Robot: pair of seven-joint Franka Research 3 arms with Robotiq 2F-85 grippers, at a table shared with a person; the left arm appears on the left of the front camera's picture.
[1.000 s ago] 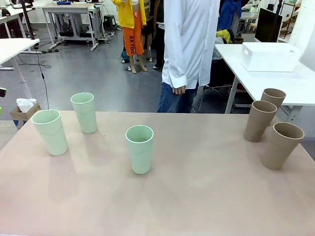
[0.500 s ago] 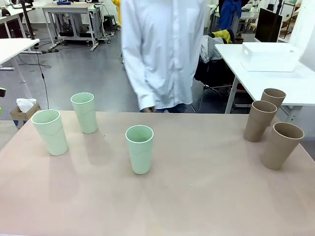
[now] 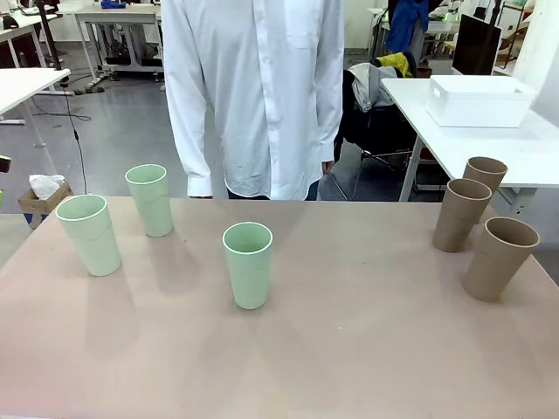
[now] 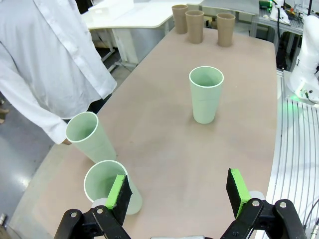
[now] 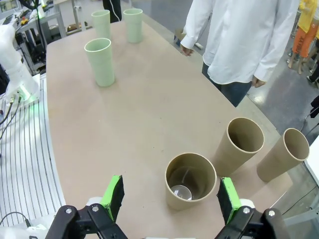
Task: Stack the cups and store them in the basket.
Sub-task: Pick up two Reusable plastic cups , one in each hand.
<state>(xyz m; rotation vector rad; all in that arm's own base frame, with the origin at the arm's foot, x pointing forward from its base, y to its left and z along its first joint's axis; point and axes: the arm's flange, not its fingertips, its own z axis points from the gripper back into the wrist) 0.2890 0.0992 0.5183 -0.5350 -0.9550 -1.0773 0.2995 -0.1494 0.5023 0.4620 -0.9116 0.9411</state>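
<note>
Three green cups (image 3: 247,264) stand left, three brown cups (image 3: 498,259) right, basket (image 3: 479,100) on a far table (image 3: 524,150); the left gripper (image 4: 178,186) and right gripper (image 5: 171,195), both wide open and empty, should pinch mid-wall, squarely.

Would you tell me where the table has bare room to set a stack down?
The widest bare stretch of table lies between the lone mint cup and the three tan cups. The near strip before all cups is free too. Crowded: the right edge by the tan cups, and the far left around two mint cups.
</note>
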